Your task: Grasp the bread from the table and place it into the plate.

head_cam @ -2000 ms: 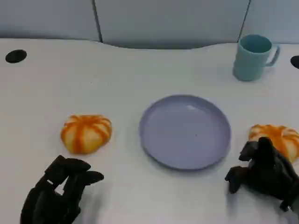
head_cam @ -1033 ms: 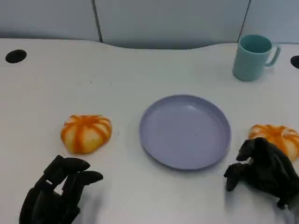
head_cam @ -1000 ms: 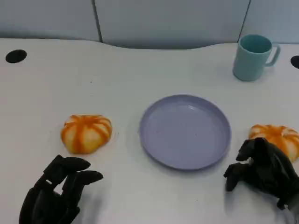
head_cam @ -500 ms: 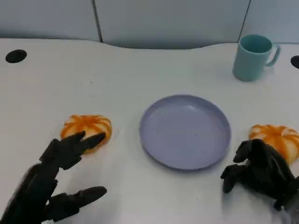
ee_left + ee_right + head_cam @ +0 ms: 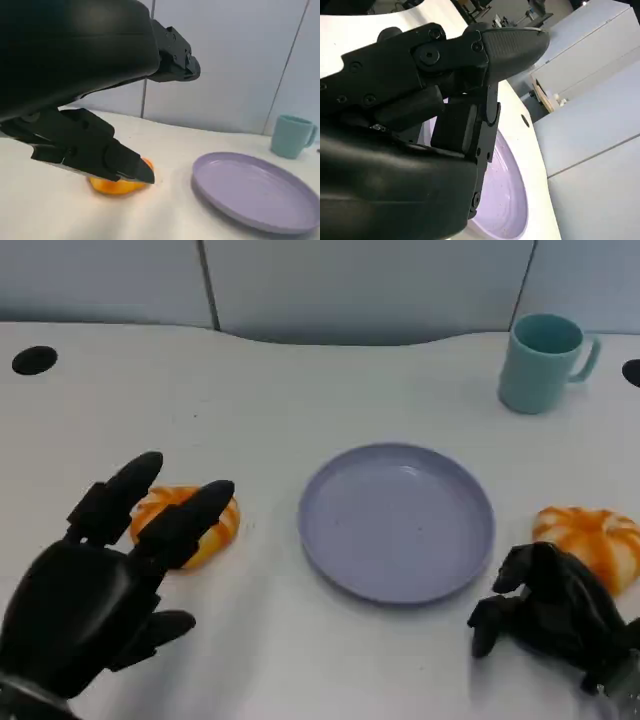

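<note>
An orange-striped bread (image 5: pixel 208 523) lies on the white table left of the lilac plate (image 5: pixel 397 521), partly hidden behind my left hand (image 5: pixel 105 585). That hand is raised over the near side of the bread with its fingers spread, holding nothing. The left wrist view shows the bread (image 5: pixel 119 185) just beyond the fingertips (image 5: pixel 127 166), with the plate (image 5: pixel 255 191) off to the side. A second striped bread (image 5: pixel 592 541) lies right of the plate. My right hand (image 5: pixel 552 613) rests with fingers curled just in front of it, holding nothing. The plate (image 5: pixel 505 195) lies beyond the curled fingers (image 5: pixel 462 125) in the right wrist view.
A teal mug (image 5: pixel 541 362) stands at the back right, also seen as the mug (image 5: pixel 293 136) in the left wrist view. Black round holes (image 5: pixel 34 360) sit in the tabletop at the far left and far right. A grey panel wall runs behind the table.
My left hand has lifted, spread its fingers and moved forward over the left bread, now covering part of it. My right hand has slid slightly back and left, still curled.
</note>
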Controlling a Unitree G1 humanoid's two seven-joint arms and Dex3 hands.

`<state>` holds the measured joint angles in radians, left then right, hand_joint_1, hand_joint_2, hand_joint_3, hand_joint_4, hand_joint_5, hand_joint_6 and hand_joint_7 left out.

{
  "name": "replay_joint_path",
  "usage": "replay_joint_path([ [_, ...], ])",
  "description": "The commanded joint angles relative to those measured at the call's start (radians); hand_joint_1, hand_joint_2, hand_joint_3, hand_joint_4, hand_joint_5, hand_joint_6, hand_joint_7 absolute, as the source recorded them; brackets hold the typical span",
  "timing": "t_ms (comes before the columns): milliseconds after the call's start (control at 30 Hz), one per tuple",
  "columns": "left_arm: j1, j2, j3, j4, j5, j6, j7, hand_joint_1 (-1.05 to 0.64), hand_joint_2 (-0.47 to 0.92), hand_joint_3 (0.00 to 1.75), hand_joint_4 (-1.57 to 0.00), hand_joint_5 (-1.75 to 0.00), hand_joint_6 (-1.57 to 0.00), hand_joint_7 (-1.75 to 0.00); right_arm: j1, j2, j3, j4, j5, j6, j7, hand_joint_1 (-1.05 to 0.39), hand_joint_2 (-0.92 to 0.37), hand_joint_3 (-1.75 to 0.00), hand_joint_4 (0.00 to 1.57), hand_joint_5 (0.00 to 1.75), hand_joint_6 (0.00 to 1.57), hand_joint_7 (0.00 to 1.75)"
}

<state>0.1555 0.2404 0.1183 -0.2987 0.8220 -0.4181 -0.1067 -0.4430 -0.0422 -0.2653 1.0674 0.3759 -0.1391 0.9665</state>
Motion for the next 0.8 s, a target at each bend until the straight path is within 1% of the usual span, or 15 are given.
replay_joint_path([
  [33, -0.051, 0.053, -0.052, -0.024, 0.120, 0.097, -0.001, -0.03, 0.76, 0.01, 0.00, -0.11, -0.16, 0.00, 0.005, -0.011, -0.003, -0.005, -0.002, 0.005, -0.004, -0.57, -0.92, -0.22, 1.57, 0.64, 1.57, 0.40],
  [100, -0.084, 0.071, -0.079, -0.010, 0.139, 0.141, -0.027, -0.03, 0.77, 0.01, 0.00, -0.09, -0.15, 0.00, 0.004, -0.011, -0.001, -0.004, -0.006, 0.000, -0.008, -0.57, -0.92, -0.22, 1.57, 0.64, 1.57, 0.40],
  [167, -0.119, 0.091, -0.103, 0.016, 0.146, 0.174, -0.043, -0.01, 0.82, 0.03, -0.01, -0.09, -0.16, 0.00, 0.004, -0.010, -0.002, -0.002, -0.005, -0.001, -0.009, -0.58, -0.92, -0.21, 1.57, 0.64, 1.57, 0.41],
  [300, -0.193, 0.139, -0.147, 0.108, 0.126, 0.209, -0.061, 0.00, 0.84, 0.02, -0.01, -0.09, -0.13, 0.00, 0.003, -0.009, -0.005, -0.004, 0.004, 0.031, -0.001, -0.57, -0.92, -0.19, 1.57, 0.63, 1.57, 0.41],
  [367, -0.228, 0.157, -0.168, 0.152, 0.123, 0.220, -0.058, 0.02, 0.85, 0.02, -0.01, -0.09, -0.13, 0.00, 0.007, -0.005, -0.006, -0.009, 0.004, 0.019, -0.002, -0.56, -0.92, -0.19, 1.57, 0.63, 1.57, 0.40],
  [600, -0.358, 0.196, -0.235, 0.307, 0.043, 0.271, -0.134, 0.03, 0.88, 0.02, 0.00, -0.07, -0.10, 0.00, 0.015, -0.004, 0.000, -0.025, -0.004, 0.019, -0.023, -0.56, -0.92, -0.21, 1.57, 0.64, 1.57, 0.41],
  [800, -0.432, 0.221, -0.285, 0.406, -0.001, 0.313, -0.179, -0.01, 0.90, 0.02, 0.00, -0.05, -0.08, 0.00, 0.022, 0.000, 0.001, -0.036, -0.003, 0.019, -0.031, -0.56, -0.92, -0.22, 1.57, 0.66, 1.57, 0.43],
])
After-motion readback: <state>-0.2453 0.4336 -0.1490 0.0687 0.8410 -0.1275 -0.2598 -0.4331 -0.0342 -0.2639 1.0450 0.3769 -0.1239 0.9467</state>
